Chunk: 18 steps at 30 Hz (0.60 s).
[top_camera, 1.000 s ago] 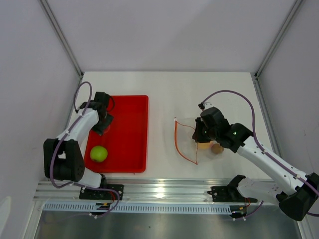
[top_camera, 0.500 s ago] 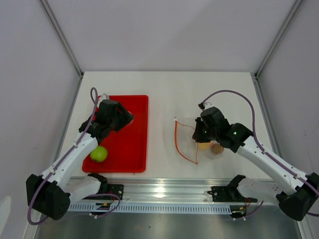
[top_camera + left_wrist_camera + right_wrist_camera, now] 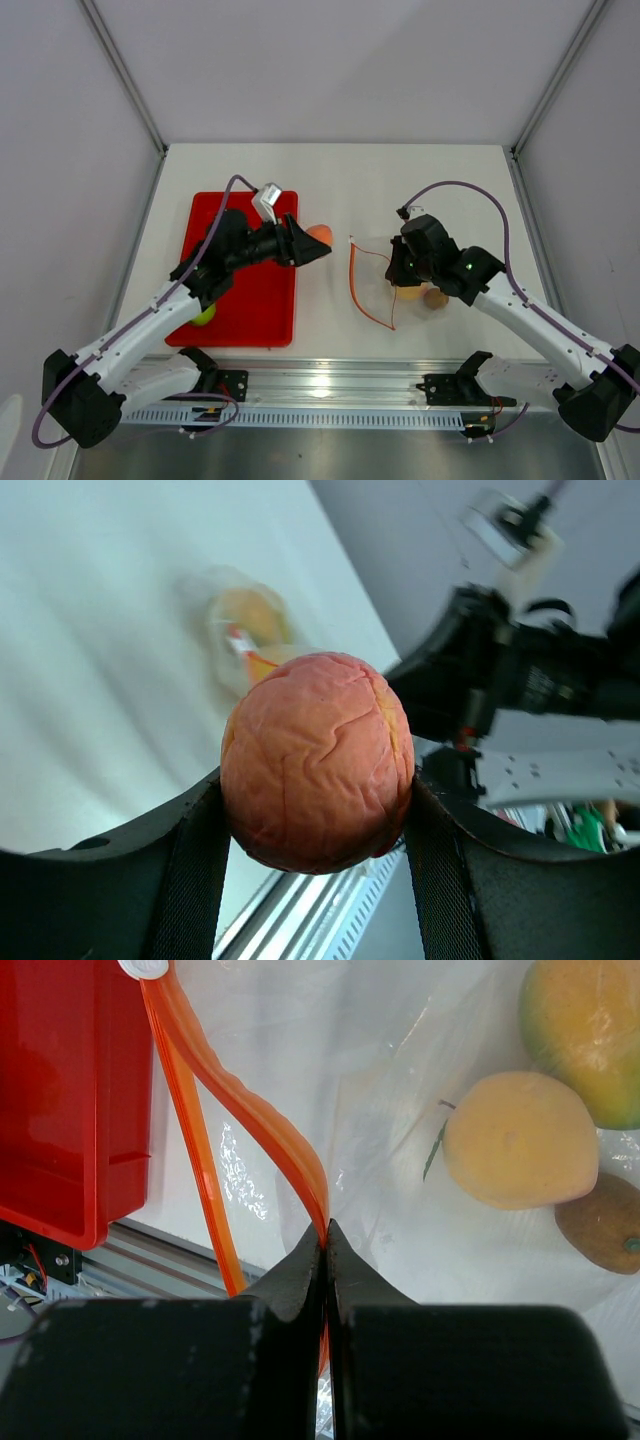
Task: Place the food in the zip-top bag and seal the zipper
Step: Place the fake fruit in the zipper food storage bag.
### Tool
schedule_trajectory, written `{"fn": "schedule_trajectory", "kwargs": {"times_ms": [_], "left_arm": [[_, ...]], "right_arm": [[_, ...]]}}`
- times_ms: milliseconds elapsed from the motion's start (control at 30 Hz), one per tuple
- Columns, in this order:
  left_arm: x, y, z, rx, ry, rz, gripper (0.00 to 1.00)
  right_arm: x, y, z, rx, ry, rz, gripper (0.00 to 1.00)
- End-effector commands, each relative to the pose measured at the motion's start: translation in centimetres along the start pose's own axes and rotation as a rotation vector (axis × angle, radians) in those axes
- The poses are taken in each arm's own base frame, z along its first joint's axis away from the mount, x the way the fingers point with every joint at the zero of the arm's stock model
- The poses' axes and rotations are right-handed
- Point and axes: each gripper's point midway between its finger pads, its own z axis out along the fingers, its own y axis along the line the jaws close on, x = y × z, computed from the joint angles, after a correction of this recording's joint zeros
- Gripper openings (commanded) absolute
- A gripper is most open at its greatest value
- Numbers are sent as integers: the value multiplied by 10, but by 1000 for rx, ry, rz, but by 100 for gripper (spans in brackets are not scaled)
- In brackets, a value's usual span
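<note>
Gripping a wrinkled peach-pink toy fruit [image 3: 315,760], my left fingers [image 3: 190,880] hang just past the right edge of the red plastic tray [image 3: 250,300]; my right fingers [image 3: 290,1280] pinch the orange-red zipper strip [image 3: 240,1090] of the clear floppy bag [image 3: 400,1060].

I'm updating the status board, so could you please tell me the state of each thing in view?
left gripper: shut on the peach-pink fruit, held aloft
right gripper: shut on the zipper
zipper: unsealed, pinched at one spot
zip-top bag: open, three fruits inside
green apple: lying in the red tray
</note>
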Motion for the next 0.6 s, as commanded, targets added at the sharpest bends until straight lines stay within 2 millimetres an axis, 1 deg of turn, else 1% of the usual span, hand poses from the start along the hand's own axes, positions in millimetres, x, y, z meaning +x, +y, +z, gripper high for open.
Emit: {"fn": "schedule_trajectory", "kwargs": {"times_ms": [0,67,100,133,200,233,300,333,400,467,567], "left_arm": [[15,-31,6,184,57,52,1],[17,-42,11,237,51,18,1],[21,-44,14,253,64,-33,1],[27,-51,17,291,65,-34,1],[34,-56,24,297,77,-62,0],[40,-64,28,304,83,-59,1],[44,-71,34,303,87,-58,1],[50,-75,40,299,101,-59,1],[57,-75,45,279,123,-66,1],[65,-70,50,248,149,-79,1],[71,-62,54,216,160,-90,1]], "right_arm": [[-4,5,2,-18,-17,6,0],[-4,5,2,-16,-18,6,0],[-4,5,2,-16,-18,6,0],[-4,5,2,-16,-18,6,0],[-4,4,2,-17,-18,6,0],[-4,5,2,-17,-18,8,0],[-4,5,2,-17,-18,7,0],[-4,5,2,-17,-18,8,0],[-5,4,-1,-13,-25,7,0],[-7,4,-4,-14,-35,11,0],[-11,5,-10,-21,-52,12,0]]}}
